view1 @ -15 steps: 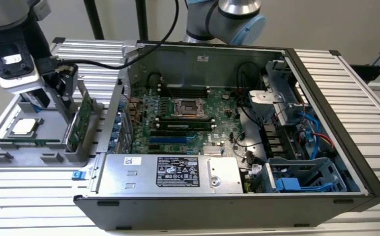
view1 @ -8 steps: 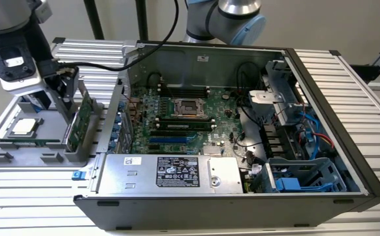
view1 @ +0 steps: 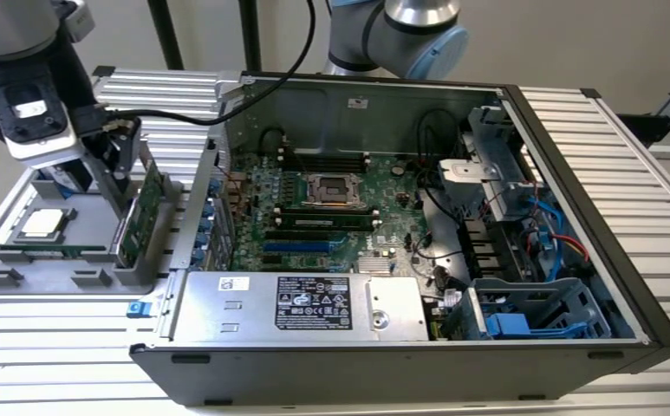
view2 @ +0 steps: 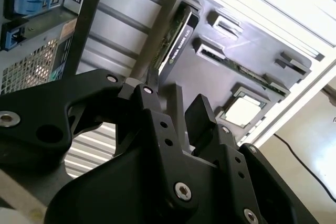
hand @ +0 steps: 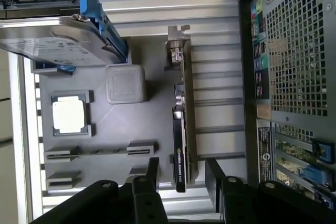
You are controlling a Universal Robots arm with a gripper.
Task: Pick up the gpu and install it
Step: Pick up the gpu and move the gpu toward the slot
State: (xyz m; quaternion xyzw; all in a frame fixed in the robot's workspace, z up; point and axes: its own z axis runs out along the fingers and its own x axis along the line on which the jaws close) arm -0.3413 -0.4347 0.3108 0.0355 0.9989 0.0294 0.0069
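Jaws apart, either side of upright gpu point(hand: 181, 124) in gray holder point(hand: 126, 135), 9 o'clock of open computer case point(view1: 311, 374) in exterior view

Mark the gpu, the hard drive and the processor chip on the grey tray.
gpu point(hand: 181, 129): first wrist view, middle of its long edge.
hard drive point(hand: 52, 38): first wrist view, its silver face.
processor chip point(hand: 69, 115): first wrist view, centre of its metal lid.

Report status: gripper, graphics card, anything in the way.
Gripper open, fingers straddling the graphics card. Card on edge in the gray tray, outside the computer case. Nothing between fingers and card.
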